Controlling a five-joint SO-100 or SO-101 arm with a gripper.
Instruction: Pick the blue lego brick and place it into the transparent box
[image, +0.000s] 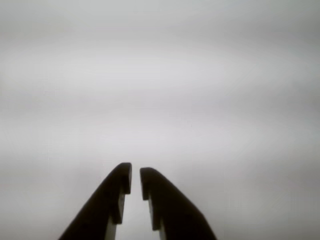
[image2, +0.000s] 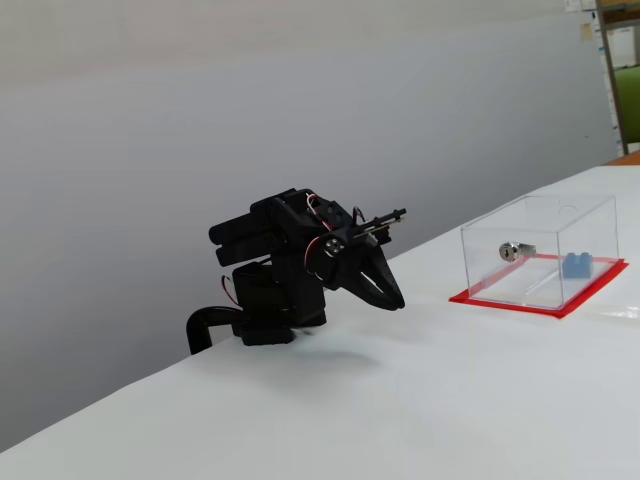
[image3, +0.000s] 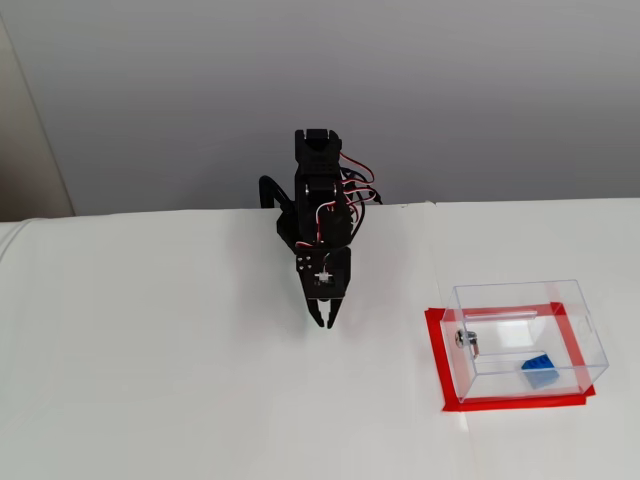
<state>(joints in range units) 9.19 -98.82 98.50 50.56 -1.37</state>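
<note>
The blue lego brick (image2: 576, 264) lies inside the transparent box (image2: 530, 240), near its right end; it shows in both fixed views (image3: 540, 371). The box (image3: 500, 300) stands on a flat red base (image3: 437, 350) on the white table. My black gripper (image3: 326, 322) is folded low over the table, well left of the box, pointing down. Its jaws stand nearly together with a narrow gap and hold nothing, as the wrist view (image: 135, 180) shows. In a fixed view the gripper (image2: 392, 301) hangs just above the table.
A small silver metal lock is fitted in the box's wall, left of the brick (image2: 510, 250). The arm's base (image2: 265, 320) sits at the table's back edge by the grey wall. A white tabletop (image3: 150, 380) spreads around the arm.
</note>
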